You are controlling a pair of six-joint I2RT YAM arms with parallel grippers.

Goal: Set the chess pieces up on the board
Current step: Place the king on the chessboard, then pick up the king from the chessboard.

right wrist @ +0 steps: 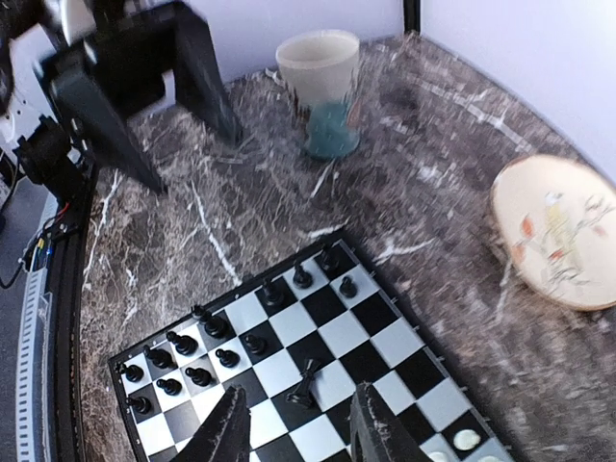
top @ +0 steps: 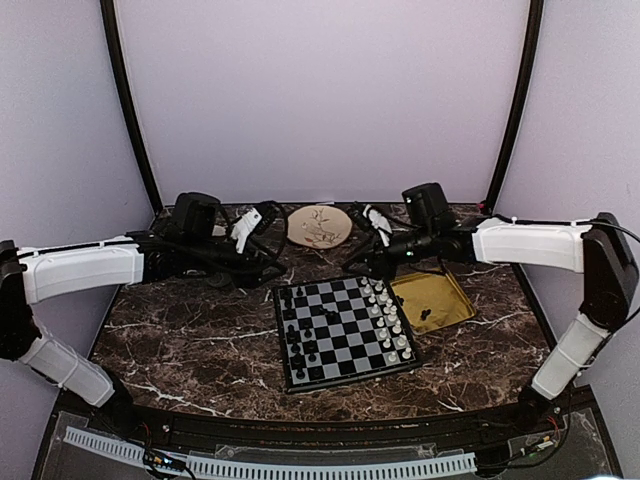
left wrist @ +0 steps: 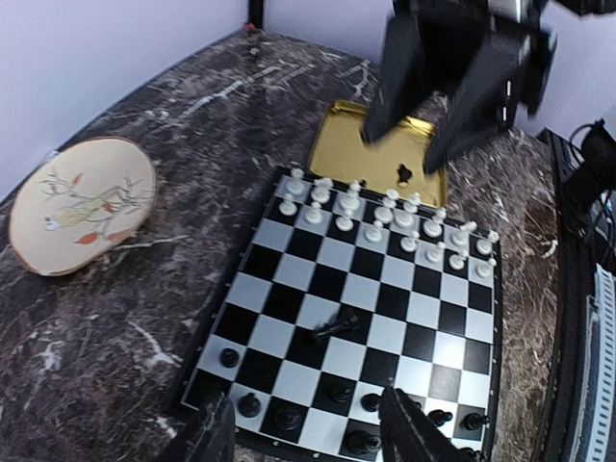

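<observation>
The board [top: 345, 330] lies mid-table. Several black chess pieces [top: 297, 340] stand in its two left columns, and they also show in the right wrist view [right wrist: 183, 342]. One black piece [top: 331, 316] lies on its side near the board's middle; it also shows in the left wrist view [left wrist: 337, 325] and the right wrist view [right wrist: 306, 385]. Another black piece [top: 425, 314] lies in the yellow tray [top: 450, 290]. My left gripper [top: 262, 262] is open and empty, raised behind the board's left corner. My right gripper [top: 362, 262] is open and empty, raised behind the board's right corner.
White pieces [top: 388, 318] fill the board's two right columns. A round wooden plate [top: 320, 226] with a painted bird lies at the back centre. A cream and teal cup [right wrist: 327, 91] stands at the back left. The yellow tray touches the board's right side.
</observation>
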